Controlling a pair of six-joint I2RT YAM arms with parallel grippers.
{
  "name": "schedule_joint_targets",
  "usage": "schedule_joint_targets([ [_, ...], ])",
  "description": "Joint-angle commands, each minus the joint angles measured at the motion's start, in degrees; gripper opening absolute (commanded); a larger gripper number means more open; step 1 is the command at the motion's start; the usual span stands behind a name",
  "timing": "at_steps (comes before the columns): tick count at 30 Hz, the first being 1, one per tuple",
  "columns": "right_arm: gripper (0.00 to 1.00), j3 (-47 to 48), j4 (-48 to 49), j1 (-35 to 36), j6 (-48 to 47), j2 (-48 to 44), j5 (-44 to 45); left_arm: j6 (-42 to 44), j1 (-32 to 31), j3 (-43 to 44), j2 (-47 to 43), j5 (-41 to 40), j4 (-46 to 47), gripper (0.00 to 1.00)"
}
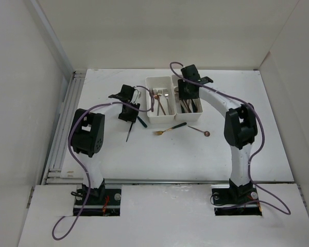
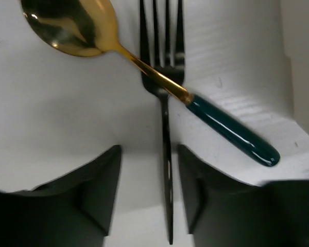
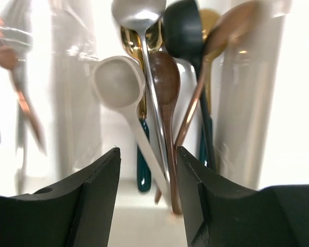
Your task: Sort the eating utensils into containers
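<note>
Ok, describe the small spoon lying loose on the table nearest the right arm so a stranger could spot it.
Find the two joined white rectangular plastic bins in the middle of the scene. Just in front of the right bin, on its near side, lie two loose utensils. The small copper-bowled metal spoon is the right-hand one: shorter than the dark-handled gold fork beside it, with a round bowl, not tines.

Blk fork (image 2: 166,154) tines cut off @ top; copper forks (image 3: 27,110) blurred.

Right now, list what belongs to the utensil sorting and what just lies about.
Job: left white bin with forks; right white bin with spoons; on the table, gold fork, copper spoon, black fork, teal-handled gold spoon.
Lying about: only the arms' purple cables.
</note>
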Motion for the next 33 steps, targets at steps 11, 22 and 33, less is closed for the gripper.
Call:
schedule_joint_targets([
  [11,0.53,-6.38,6.7,0.5,0.94,-15.0,1.15,8.13,1.87,-5.08,-5.48,-4.61,-4.1,0.0],
  [22,0.53,-5.33,8.99,0.51,0.94,-16.06,0.62,32.14,-1.21,-9.76,-25.09,-29.59,4.34,0.0],
  [33,0.53,-5.85,9.6,0.51,0.94,-17.65,0.62,32.11,-4.81,-6.79,-29.85,-32.33,7.09,0.0],
])
